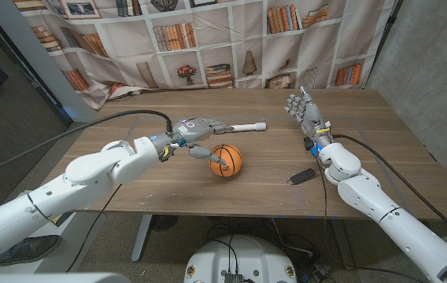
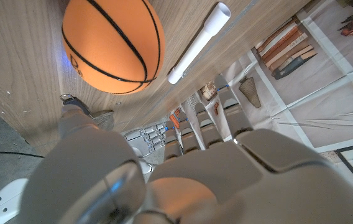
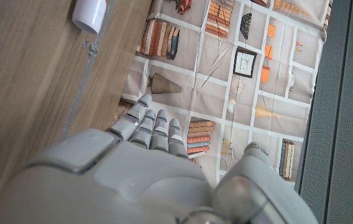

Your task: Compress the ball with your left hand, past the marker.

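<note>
A small orange basketball (image 1: 226, 159) (image 2: 113, 43) sits on the wooden table near its middle. A white marker (image 1: 247, 126) (image 2: 199, 42) lies just behind it, toward the far edge. My left hand (image 1: 196, 134) (image 2: 183, 180) hovers just left of the ball with its fingers spread and its thumb reaching toward the ball; it holds nothing. My right hand (image 1: 306, 112) (image 3: 145, 162) stands upright at the right side of the table, fingers apart and empty, well clear of the ball.
A small black device (image 1: 301, 176) lies on the table near the right forearm. The end of the white marker (image 3: 89, 14) shows in the right wrist view. A bookshelf-print curtain (image 1: 208, 39) hangs behind the table's far edge.
</note>
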Motion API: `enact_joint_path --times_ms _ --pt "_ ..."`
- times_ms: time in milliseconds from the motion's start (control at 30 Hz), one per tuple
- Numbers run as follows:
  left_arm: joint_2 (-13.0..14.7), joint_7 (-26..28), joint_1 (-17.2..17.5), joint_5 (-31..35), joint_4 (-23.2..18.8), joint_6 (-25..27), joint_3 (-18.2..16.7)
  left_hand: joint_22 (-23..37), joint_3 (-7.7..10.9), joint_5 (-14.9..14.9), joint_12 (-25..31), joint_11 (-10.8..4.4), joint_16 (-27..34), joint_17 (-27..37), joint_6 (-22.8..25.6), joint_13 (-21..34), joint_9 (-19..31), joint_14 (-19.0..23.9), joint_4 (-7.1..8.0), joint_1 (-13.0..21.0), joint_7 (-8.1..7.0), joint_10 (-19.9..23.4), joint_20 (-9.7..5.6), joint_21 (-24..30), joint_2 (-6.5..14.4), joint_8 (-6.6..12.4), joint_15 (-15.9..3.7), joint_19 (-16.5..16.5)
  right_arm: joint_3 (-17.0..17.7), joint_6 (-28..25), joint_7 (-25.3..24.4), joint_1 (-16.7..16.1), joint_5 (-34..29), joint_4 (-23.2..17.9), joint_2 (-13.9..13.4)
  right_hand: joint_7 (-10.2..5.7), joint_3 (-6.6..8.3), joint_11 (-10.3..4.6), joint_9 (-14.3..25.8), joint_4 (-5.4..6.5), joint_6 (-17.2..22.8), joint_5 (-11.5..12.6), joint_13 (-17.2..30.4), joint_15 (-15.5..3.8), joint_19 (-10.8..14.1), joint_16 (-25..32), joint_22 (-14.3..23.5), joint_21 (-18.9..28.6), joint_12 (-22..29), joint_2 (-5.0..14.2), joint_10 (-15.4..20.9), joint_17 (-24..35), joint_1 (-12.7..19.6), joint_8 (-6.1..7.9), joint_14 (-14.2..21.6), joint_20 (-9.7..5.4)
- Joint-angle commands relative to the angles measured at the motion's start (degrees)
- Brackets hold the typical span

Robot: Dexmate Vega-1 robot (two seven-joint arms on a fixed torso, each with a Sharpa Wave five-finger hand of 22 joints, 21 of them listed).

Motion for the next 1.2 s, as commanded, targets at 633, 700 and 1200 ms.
enact_joint_path --times_ms 633,700,1200 --pt "-3.3 -3.3 -6.5 -0.2 4.7 -4.2 6.5 -0.1 -0.55 0.8 0.6 -0.73 0.1 0.2 1.0 0.3 0.1 -0.5 -0.15 0.9 -0.02 0.3 -0.14 -1.2 0.1 0.69 -1.20 -1.3 -0.3 -0.2 -0.2 0.4 0.0 0.7 0.5 0.12 -0.01 0.12 0.2 -0.54 0.1 0.2 0.2 0.30 0.8 0.0 0.3 -0.2 0.0 0.38 0.4 0.3 0.1 0.14 0.8 -2.15" --pt "-3.6 -3.7 -6.8 -0.3 5.0 -4.3 6.8 -0.1 -0.55 0.8 0.6 -0.72 0.1 0.2 1.1 0.3 0.1 -0.6 -0.17 0.9 0.07 0.2 -0.13 -1.3 0.1 0.72 -1.08 -1.4 -0.2 -0.3 -0.5 0.2 0.1 0.4 0.4 0.12 -0.01 0.08 0.2 -0.55 0.1 0.2 0.2 0.29 0.8 0.0 0.3 -0.2 -0.1 0.38 0.4 0.3 0.1 0.13 0.8 -2.13" --pt "-5.1 -6.2 -8.3 -1.5 6.7 -4.5 9.0 -0.1 -0.51 1.1 1.0 -0.64 0.4 0.1 1.9 0.3 0.1 0.0 -0.26 1.5 0.45 1.0 -0.20 -1.6 0.5 1.05 -1.34 -1.4 -0.1 -0.5 -0.3 -0.2 0.2 0.2 0.0 -0.04 -0.05 0.04 0.2 -0.62 0.2 0.2 0.2 0.42 0.8 0.0 0.3 -0.3 -0.1 0.46 0.4 0.3 0.1 0.14 0.9 -2.03"
